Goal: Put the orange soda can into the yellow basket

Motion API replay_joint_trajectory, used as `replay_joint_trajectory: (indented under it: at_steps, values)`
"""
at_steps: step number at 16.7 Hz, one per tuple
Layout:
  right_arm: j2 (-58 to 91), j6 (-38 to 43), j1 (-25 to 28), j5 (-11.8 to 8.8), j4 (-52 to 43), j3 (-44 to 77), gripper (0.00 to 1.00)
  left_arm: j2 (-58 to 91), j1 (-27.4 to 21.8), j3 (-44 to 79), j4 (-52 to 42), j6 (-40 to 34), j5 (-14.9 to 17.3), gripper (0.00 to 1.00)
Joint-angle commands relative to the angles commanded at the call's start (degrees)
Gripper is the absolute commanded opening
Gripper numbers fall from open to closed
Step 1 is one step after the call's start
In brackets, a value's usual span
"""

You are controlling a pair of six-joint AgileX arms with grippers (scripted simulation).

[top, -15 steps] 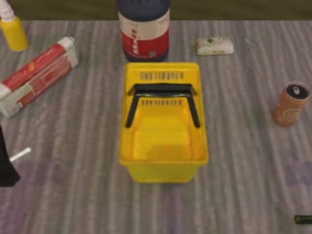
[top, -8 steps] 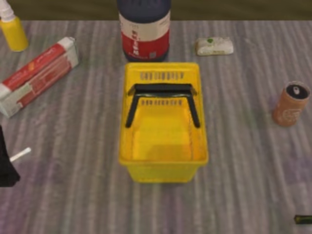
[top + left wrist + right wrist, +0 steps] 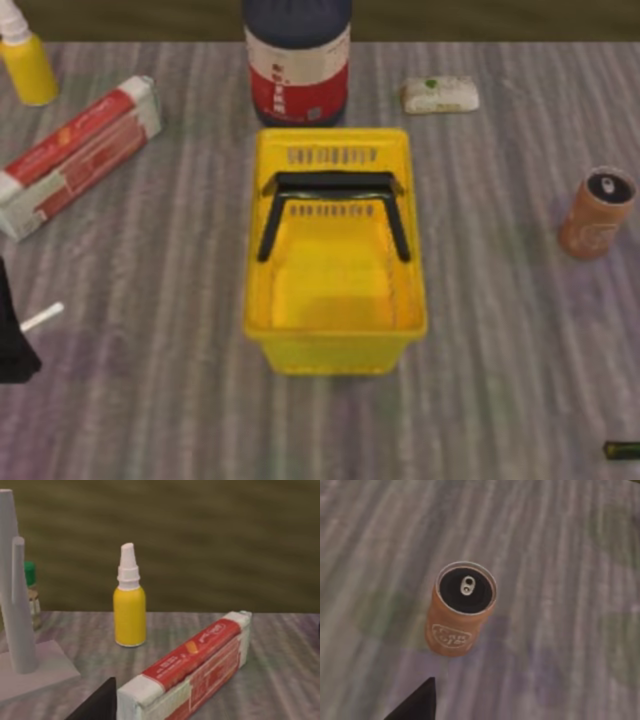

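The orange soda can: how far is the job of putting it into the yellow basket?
Nothing looks done yet. The orange soda can stands upright on the table at the right side, apart from the yellow basket, which holds nothing. In hand: the right wrist view looks down on the can, so the right arm seems to be lining up over it. Left: grasp it, carry it and release it inside. The left arm sits at the left edge.

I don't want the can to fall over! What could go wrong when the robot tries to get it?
The orange soda can stands upright and alone near the table's right side, so a tool coming in off-centre might tip it and let it roll. The yellow basket has black handles folded across its far half, so a can lowered there could catch on them. The nearer half looks open.
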Motion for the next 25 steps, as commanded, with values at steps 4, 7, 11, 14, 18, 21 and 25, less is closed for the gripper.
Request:
replay_joint_trajectory:
  at_steps: [4,7,11,14,18,21,25]
  values:
    - [25.31,-6.82,1.32,-0.15,-13.13,21.36,1.0,0.0,0.0,0.0,0.0,0.0,0.0,1.0]
    - [43.01,-11.55,2.23,-0.22,-22.33,36.29,1.0,0.0,0.0,0.0,0.0,0.0,0.0,1.0]
    - [62.27,-16.72,3.2,-0.11,-32.64,51.99,1.0,0.0,0.0,0.0,0.0,0.0,0.0,1.0]
    - [71.46,-19.32,3.67,0.07,-38.06,59.15,1.0,0.0,0.0,0.0,0.0,0.0,0.0,1.0]
    - [75.22,-20.45,3.86,0.22,-40.52,61.97,1.0,0.0,0.0,0.0,0.0,0.0,0.0,1.0]
    - [75.22,-20.45,3.86,0.22,-40.52,61.97,1.0,0.0,0.0,0.0,0.0,0.0,0.0,1.0]
    - [75.59,-20.53,3.8,0.22,-38.13,59.96,1.0,0.0,0.0,0.0,0.0,0.0,0.0,1.0]
